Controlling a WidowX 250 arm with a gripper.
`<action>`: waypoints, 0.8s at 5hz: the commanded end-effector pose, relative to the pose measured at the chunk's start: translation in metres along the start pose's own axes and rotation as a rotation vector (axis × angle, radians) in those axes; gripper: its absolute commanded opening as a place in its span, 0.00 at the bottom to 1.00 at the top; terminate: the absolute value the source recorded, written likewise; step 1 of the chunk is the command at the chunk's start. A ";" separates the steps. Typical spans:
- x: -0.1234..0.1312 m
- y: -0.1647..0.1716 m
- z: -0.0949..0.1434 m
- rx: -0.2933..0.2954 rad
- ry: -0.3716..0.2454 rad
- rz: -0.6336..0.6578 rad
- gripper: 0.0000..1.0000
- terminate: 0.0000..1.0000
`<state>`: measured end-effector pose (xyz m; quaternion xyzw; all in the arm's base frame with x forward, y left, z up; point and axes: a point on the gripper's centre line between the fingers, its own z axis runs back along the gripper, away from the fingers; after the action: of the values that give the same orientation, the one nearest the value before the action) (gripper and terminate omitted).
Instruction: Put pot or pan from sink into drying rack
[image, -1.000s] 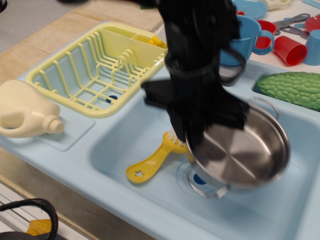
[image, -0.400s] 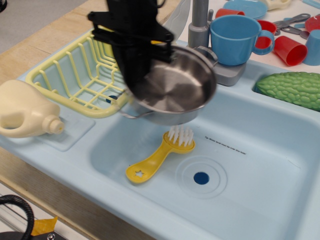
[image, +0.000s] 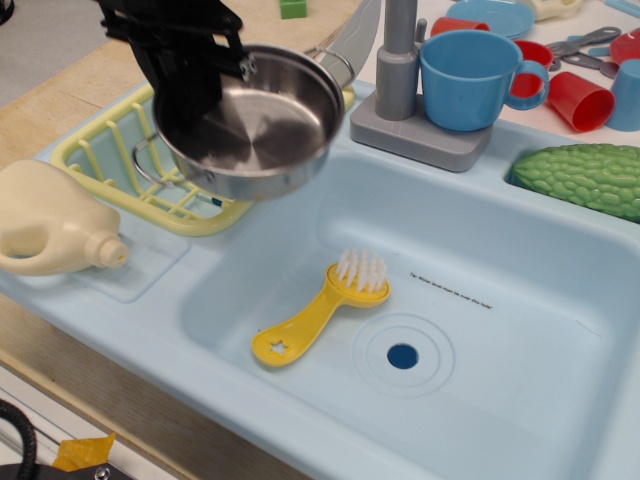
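The shiny steel pot (image: 255, 125) with two wire loop handles hangs tilted in the air over the right part of the pale yellow drying rack (image: 110, 150). My black gripper (image: 190, 75) is shut on the pot's left rim and holds it from above. The light blue sink (image: 500, 290) lies to the right and below, with its round drain ring and dark blue hole (image: 402, 355). The pot hides much of the rack's floor and its cutlery compartment.
A yellow dish brush (image: 320, 310) lies in the sink. A cream jug (image: 50, 225) lies left of the rack. A grey faucet (image: 400, 60), a blue cup (image: 470, 75), red cups (image: 580, 100) and a green bumpy vegetable (image: 585, 175) stand behind and right.
The gripper has lifted the pot out of the sink from over the drain and carried it up and left to above the drying rack.
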<state>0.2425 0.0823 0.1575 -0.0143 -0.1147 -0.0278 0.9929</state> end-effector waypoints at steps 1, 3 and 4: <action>0.018 0.047 0.011 -0.002 -0.107 -0.019 0.00 0.00; 0.023 0.072 -0.013 -0.081 -0.072 -0.038 0.00 0.00; 0.021 0.069 -0.026 -0.154 -0.067 -0.017 1.00 0.00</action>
<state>0.2736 0.1430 0.1259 -0.1016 -0.1302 -0.0474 0.9851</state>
